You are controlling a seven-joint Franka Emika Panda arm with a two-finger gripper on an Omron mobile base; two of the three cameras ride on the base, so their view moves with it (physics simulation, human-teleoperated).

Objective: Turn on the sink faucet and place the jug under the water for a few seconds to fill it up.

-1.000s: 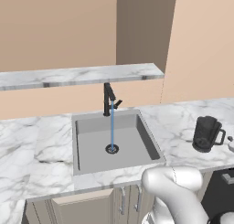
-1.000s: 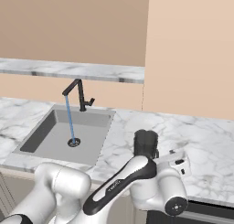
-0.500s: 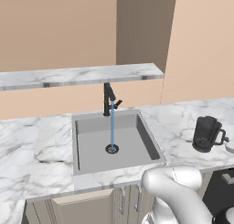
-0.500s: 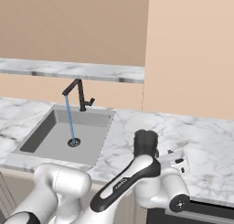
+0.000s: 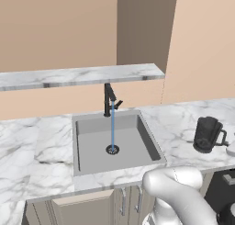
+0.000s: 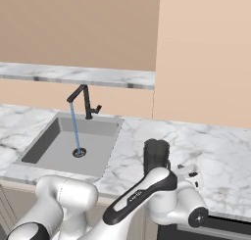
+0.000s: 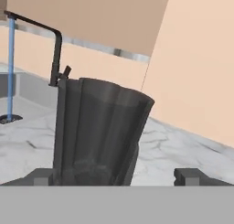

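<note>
Now, reading from the left, I have the water (image 5: 112, 131) running in a thin blue stream from the sink faucet (image 5: 109, 99) straight to the drain of the sink (image 5: 92, 151), so the tap is already on. Further right, the jug (image 5: 207, 134) stands upright on the worktop (image 5: 36, 141), well apart from the basin, its handle turned away from the sink. In the hand view the jug (image 7: 98, 131) sits close ahead, between the spread fingers (image 7: 191, 176) of my tool (image 7: 116, 177), which stand wide apart and grip nothing yet.

My worry is the approach. The jug sits left of centre between the fingers, so I judge the left finger could nudge the wall and push or tip the jug before I close. Its ribbed, slightly flared wall might also slip in a shallow grip. Later, carrying it across to the stream, I could clip the spout or the basin edge.
</note>
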